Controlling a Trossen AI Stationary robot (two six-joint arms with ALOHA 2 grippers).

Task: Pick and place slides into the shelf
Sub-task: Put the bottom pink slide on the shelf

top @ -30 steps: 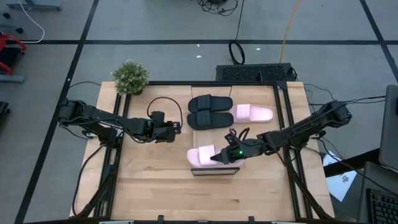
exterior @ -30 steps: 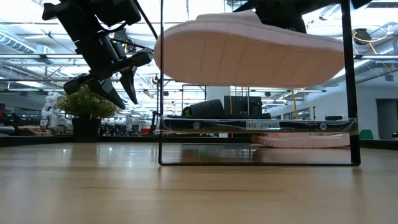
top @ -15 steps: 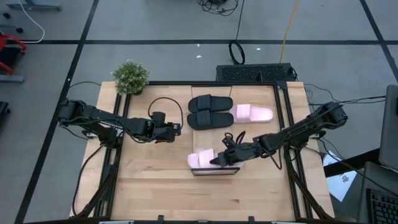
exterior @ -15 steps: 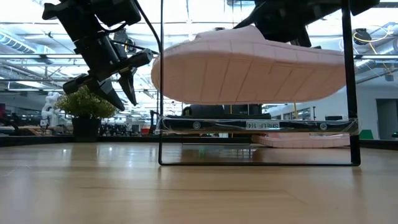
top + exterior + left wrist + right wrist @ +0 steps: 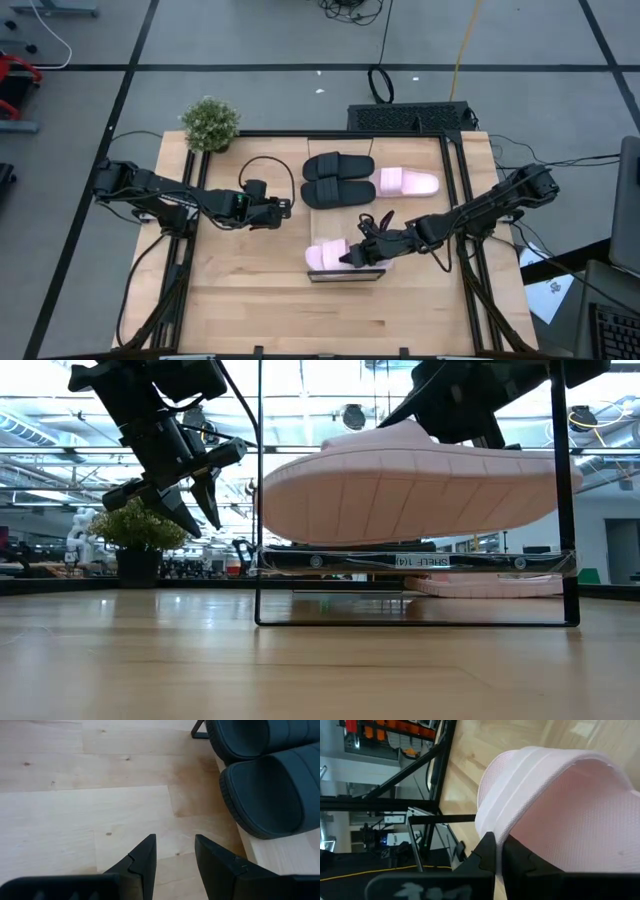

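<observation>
From the high view we've got the right gripper [image 5: 352, 257] pinching a pale pink slide [image 5: 328, 256] over the near end of the shelf [image 5: 345, 275], a long board running from the table's [image 5: 250, 290] back edge to past the middle. There's lots of bare wood on the left half and along the front, so room to move there. The left gripper [image 5: 283, 206] waits mid-table, just left of the two black slides [image 5: 338, 180], which sit side by side next to the second pink slide [image 5: 409, 182] at the back. A potted plant [image 5: 209, 124] sits at the back-left corner.

The low view gives us what the top-down can't: the held slide [image 5: 420, 490] is off the shelf board [image 5: 415, 561], with its sole tilted, toe end on the left lower. It sits between the thin dark frame posts [image 5: 562, 490]. We also see the left gripper [image 5: 195, 495] hanging above the table with its fingers spread.

In the left wrist view, the fingers [image 5: 142, 862] are apart over bare wood, with the black slides [image 5: 265, 790] just ahead on their light board.

In the right wrist view, the fingers [image 5: 487, 850] are pressed together on the pink slide's strap [image 5: 555, 805].

Compared with a second ago, the slide has dropped closer to the shelf and shifted a bit to the right; the left arm hasn't budged.
</observation>
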